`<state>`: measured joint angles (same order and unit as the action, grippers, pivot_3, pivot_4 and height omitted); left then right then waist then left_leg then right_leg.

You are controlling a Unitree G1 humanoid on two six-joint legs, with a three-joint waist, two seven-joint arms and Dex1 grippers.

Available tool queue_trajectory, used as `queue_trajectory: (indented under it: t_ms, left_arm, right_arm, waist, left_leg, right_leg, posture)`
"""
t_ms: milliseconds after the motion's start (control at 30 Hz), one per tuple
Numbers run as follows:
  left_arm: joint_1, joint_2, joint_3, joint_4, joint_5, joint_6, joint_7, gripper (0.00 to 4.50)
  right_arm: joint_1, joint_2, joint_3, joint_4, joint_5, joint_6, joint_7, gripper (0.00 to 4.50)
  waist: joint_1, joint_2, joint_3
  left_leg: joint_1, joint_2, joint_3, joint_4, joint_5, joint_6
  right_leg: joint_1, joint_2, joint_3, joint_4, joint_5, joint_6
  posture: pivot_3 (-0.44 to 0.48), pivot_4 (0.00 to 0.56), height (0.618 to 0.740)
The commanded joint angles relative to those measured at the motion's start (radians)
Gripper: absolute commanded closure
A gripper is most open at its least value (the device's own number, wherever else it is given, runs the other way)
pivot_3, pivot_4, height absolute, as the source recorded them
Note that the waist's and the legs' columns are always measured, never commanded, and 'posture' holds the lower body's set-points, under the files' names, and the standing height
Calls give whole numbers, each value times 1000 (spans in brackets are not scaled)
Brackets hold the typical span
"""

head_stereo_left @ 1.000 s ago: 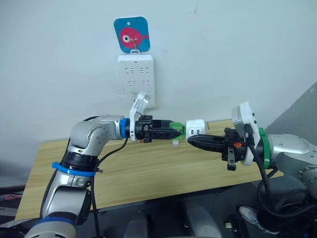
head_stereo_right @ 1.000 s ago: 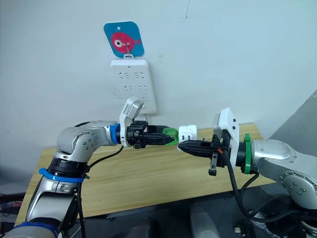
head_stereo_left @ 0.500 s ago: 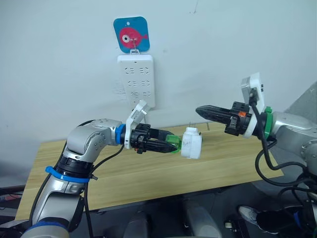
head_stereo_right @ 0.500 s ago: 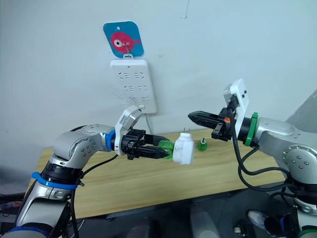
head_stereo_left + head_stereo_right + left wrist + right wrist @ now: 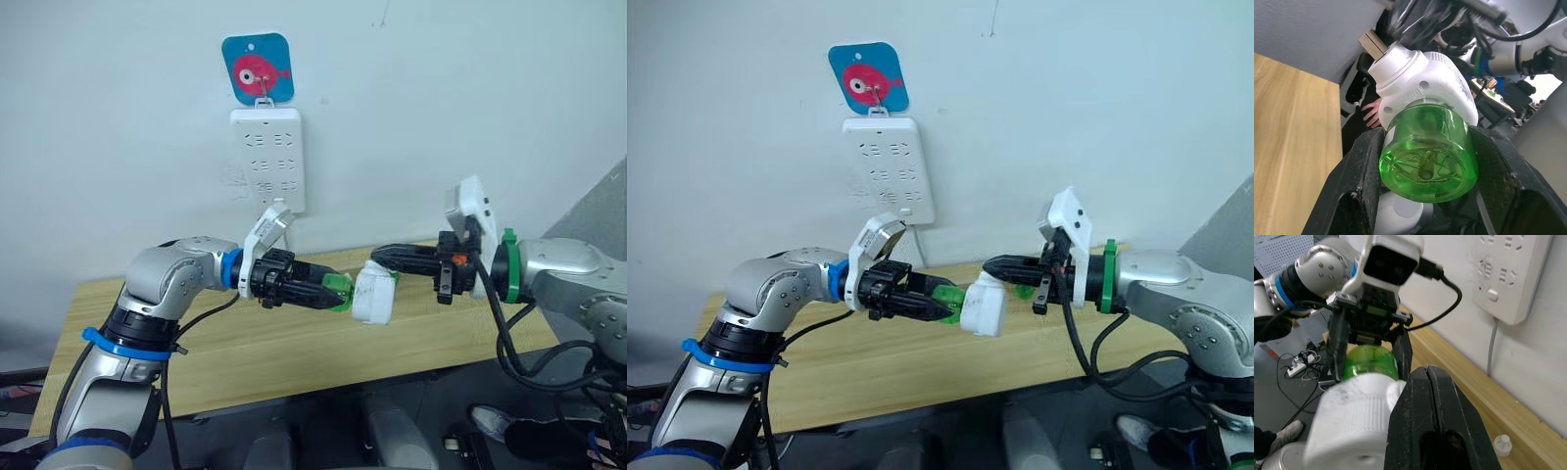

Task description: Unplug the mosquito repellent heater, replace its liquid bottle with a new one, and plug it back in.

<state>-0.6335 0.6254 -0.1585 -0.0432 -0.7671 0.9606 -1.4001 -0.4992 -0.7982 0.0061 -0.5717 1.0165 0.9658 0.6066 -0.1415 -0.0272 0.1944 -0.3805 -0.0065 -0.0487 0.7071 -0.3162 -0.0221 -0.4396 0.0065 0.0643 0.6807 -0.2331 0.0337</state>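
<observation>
**Spotter:** What worries you most right now?

**Me:** My left gripper [image 5: 328, 290] is clamped only on the green liquid bottle [image 5: 1427, 159]. The mosquito repellent heater [image 5: 373, 297] hangs off the end of that bottle, held in the air above the wooden table [image 5: 294, 352]. As I judge it, if the joint between bottle and heater is loose, the white body could drop onto the table or roll off its front edge.

**Spotter:** And your other side?

**Me:** My right gripper [image 5: 384, 257] has its fingers pressed together with nothing between them, its tips just at the heater's upper right corner. Arriving shut, it could nudge the heater instead of taking hold, twisting the bottle in my left fingers [image 5: 1364, 171]. It needs to open before it goes any closer.

**Spotter:** Where is the heater relative to each of them?

**Me:** In the head view it sits at three o'clock of my left gripper, touching the bottle. From my right gripper's tips it lies at about seven o'clock, just beside them; I cannot tell whether they touch.

**Spotter:** Anything else nearby?

**Me:** The power strip [image 5: 267, 159] hangs on the wall at about eleven o'clock of the heater, well apart, under a blue fish tag [image 5: 258, 69]. A small clear cap [image 5: 1502, 445] lies on the table near the wall.
</observation>
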Motion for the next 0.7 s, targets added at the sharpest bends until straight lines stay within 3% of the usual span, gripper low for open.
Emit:
queue_trajectory:
  t_ms: [33,367,700]
  left_arm:
    - [-25,10,19,-43,-43,17,-29,2147]
    - [-29,2,49,-49,-96,70,-6,2152]
    - [-25,17,40,-49,-96,73,-10,2180]
  right_arm:
    - [1,0,15,4,-42,-27,47,4500]
    - [25,27,40,10,-55,-8,112,4500]
    - [51,68,-5,-1,-25,-3,68,4500]
  waist:
    - [0,0,0]
    - [0,0,0]
    - [0,0,0]
  left_leg:
    - [0,0,0,0,0,0]
    - [0,0,0,0,0,0]
    - [0,0,0,0,0,0]
  right_leg:
    - [0,0,0,0,0,0]
    - [0,0,0,0,0,0]
    - [0,0,0,0,0,0]
  posture:
    - [-205,129,740]
    - [-205,129,740]
    - [-203,132,740]
